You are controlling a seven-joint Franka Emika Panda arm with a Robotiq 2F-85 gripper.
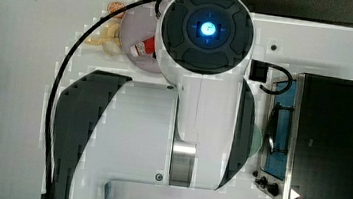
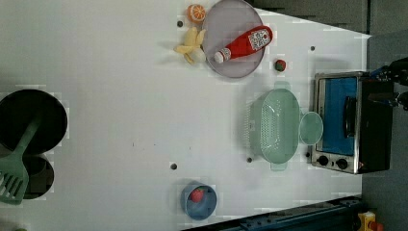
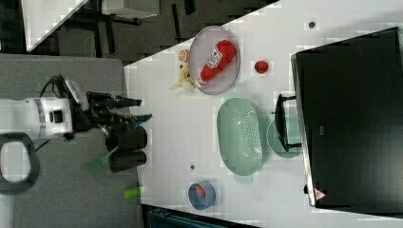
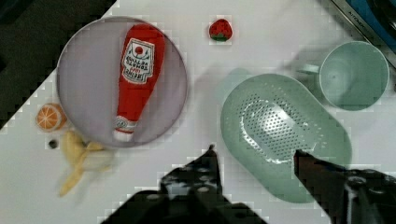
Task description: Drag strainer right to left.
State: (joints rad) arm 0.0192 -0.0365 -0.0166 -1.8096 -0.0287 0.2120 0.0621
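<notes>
The strainer (image 2: 275,125) is a pale mint-green oval basin dotted with small holes, lying flat on the white table beside the toaster oven. The same strainer (image 3: 240,137) sits mid-table in the right view, and the wrist view looks straight down on the strainer (image 4: 280,126). My gripper (image 4: 254,151) is open, and its two black fingers frame the strainer's rim in the wrist view with nothing between them. In the right view my gripper (image 3: 141,109) hangs well clear of the strainer, toward the right view's left, with its fingers spread.
A mint cup (image 2: 311,128) touches the strainer on the toaster oven (image 2: 344,120) side. Beyond the strainer is a grey plate (image 2: 216,29) holding a ketchup bottle (image 2: 245,43), with a banana (image 2: 191,45), orange slice (image 2: 196,13) and strawberry (image 2: 280,65) nearby. A blue bowl (image 2: 198,202) and black pans (image 2: 33,120) stand elsewhere.
</notes>
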